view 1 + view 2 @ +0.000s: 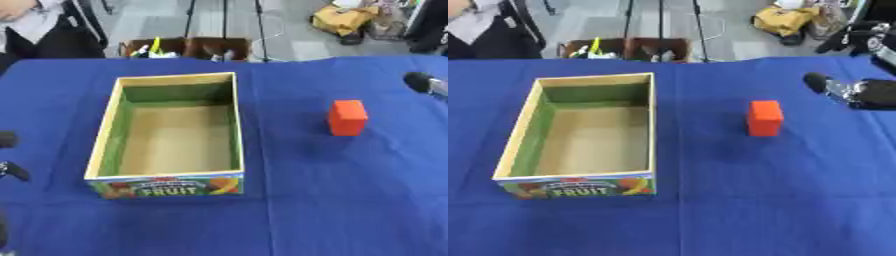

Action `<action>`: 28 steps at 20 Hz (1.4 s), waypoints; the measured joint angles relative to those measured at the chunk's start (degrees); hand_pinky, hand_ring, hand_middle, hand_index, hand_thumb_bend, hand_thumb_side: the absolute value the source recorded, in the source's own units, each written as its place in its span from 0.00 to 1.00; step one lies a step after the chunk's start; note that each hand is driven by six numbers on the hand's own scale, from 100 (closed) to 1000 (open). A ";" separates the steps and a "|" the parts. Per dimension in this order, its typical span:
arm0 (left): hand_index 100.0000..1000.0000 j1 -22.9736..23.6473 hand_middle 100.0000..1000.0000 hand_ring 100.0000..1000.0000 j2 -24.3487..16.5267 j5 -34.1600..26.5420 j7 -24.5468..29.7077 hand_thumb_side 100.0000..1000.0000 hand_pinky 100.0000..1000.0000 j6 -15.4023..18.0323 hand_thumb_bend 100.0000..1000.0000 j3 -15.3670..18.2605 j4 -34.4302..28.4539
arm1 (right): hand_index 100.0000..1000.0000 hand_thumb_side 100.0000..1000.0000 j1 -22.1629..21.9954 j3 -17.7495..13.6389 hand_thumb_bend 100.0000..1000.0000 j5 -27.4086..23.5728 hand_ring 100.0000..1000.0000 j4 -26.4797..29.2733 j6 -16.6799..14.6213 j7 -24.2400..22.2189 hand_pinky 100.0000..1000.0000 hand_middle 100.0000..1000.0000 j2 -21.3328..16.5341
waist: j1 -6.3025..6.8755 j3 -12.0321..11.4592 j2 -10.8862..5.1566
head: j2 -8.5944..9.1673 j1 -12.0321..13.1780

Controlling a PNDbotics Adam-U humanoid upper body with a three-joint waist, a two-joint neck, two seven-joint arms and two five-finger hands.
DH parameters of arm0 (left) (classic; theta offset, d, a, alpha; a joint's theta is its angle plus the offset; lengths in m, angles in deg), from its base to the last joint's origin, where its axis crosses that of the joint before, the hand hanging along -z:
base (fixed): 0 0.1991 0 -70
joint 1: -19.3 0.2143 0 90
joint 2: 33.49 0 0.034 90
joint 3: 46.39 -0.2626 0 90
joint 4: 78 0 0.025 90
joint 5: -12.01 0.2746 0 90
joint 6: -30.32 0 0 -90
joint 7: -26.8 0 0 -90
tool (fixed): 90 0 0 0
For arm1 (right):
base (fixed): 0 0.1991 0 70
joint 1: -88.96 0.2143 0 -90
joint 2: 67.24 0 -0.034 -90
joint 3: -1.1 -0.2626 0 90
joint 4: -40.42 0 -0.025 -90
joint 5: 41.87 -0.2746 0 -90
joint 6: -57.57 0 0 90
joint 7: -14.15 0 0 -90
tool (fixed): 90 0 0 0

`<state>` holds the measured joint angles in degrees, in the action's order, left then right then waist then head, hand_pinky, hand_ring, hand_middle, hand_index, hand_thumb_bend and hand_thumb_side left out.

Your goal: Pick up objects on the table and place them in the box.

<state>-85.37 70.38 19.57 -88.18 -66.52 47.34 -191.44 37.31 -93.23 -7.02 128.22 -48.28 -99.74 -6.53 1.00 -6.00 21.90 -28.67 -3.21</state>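
An orange block (764, 118) stands upright on the blue cloth. The open fruit box (525, 116) lies well apart, to its left.

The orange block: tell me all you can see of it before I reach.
The orange block is a small plain box shape with flat matte faces and crisp edges, its top slightly lighter than its front. It stands upright on the blue tablecloth, resting on nothing else, to the right of the open fruit box and apart from it. Nothing touches it; the right hand is nearby, to its upper right.

A blue tablecloth (350, 200) covers the table; beyond it, perhaps a yellow bag (787, 19) on the floor.
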 measured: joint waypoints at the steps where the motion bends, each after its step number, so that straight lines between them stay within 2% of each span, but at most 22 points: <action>1: 0.41 0.02 0.50 0.63 -0.01 0.01 0.01 0.84 0.19 -0.01 0.00 -0.01 0.00 | 0.80 0.73 0.85 0.39 0.39 0.27 0.79 -1.39 -0.80 -0.73 0.69 0.74 -0.18 | -0.08 -0.09 0.00 | 0.00 -0.10; 4: 0.41 0.04 0.50 0.63 -0.19 0.02 0.07 0.84 0.19 -0.07 0.00 -0.05 0.00 | 0.84 0.61 3.62 1.49 0.39 0.41 0.81 -5.89 -2.97 -3.93 0.73 0.74 -0.27 | -0.09 -0.41 0.00 | 0.00 -0.47; 7: 0.41 0.06 0.50 0.63 -0.43 0.02 0.17 0.84 0.19 -0.17 0.00 -0.31 0.00 | 0.88 0.57 6.22 2.36 0.38 0.68 0.83 -9.94 -4.26 -7.98 0.74 0.76 -0.25 | -0.20 -0.63 0.00 | 0.00 -0.89; 12: 0.41 0.12 0.50 0.63 -0.46 0.02 0.27 0.84 0.19 -0.27 0.00 -0.34 0.00 | 0.89 0.47 9.83 3.62 0.23 2.00 0.86 -14.55 -4.83 -13.78 0.77 0.77 -0.06 | -0.55 -0.78 0.00 | 0.01 -1.40; 16: 0.41 0.21 0.50 0.63 -0.47 0.02 0.36 0.84 0.19 -0.34 0.00 -0.36 0.00 | 0.91 0.43 12.34 4.58 0.20 3.23 0.87 -17.83 -4.37 -17.34 0.77 0.82 1.07 | -0.77 -1.12 0.00 | 0.02 -1.73; 21: 0.41 0.31 0.50 0.63 -0.47 0.02 0.50 0.84 0.19 -0.45 0.00 -0.37 0.00 | 0.93 0.43 15.13 5.50 0.26 6.13 0.89 -21.99 -3.59 -21.16 0.78 0.85 2.89 | -0.91 -1.45 0.00 | 0.05 -2.26; 24: 0.41 0.32 0.50 0.63 -0.48 0.02 0.56 0.84 0.19 -0.47 0.00 -0.49 0.00 | 0.95 0.44 16.57 5.97 0.37 7.79 0.88 -23.70 -3.30 -22.52 0.76 0.88 3.91 | -1.16 -1.59 0.00 | 0.08 -2.52; 27: 0.41 0.32 0.50 0.63 -0.48 0.02 0.63 0.84 0.19 -0.44 0.00 -0.61 0.00 | 0.96 0.45 17.80 6.50 0.44 9.95 0.87 -24.83 -3.11 -23.15 0.74 0.90 4.74 | -1.25 -1.91 0.05 | 0.14 -2.83; 28: 0.41 0.32 0.50 0.63 -0.48 0.02 0.67 0.84 0.19 -0.44 0.00 -0.66 0.00 | 0.96 0.44 18.07 6.67 0.51 10.80 0.86 -25.14 -3.07 -23.20 0.73 0.90 4.93 | -1.30 -1.94 0.10 | 0.22 -2.94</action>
<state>-85.04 69.90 19.59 -87.51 -66.96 46.68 -191.44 55.38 -86.56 3.78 103.08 -51.35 -122.93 -1.60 -0.30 -7.94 22.00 -28.45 -6.15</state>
